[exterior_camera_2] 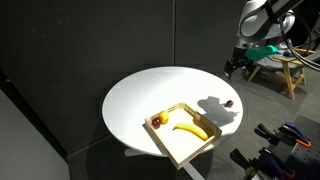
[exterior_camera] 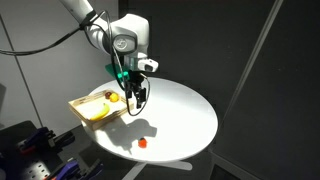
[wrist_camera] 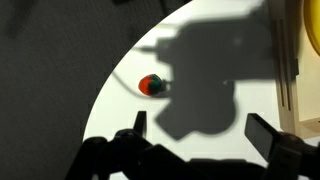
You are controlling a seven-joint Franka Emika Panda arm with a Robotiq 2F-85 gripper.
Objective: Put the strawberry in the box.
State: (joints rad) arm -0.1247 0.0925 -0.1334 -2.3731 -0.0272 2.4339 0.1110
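At the left of an exterior view, the box (exterior_camera: 78, 106) sits at the rim of the round white table (exterior_camera: 185, 115), holding a yellow banana (exterior_camera: 100, 112) and a small orange fruit (exterior_camera: 113, 98). Just right of it, the gripper (exterior_camera: 138, 100) hangs above the table. The wrist view shows its fingers spread wide and grasping nothing, its shadow falling beside the fruit. The strawberry (exterior_camera: 142, 142) lies alone on bare tabletop near the front edge, apart from the box. Farther right, the table is open white surface out to its curved edge. Dark panels enclose the scene; in an exterior view, a wooden stool (exterior_camera_2: 285, 62) stands beyond the table.
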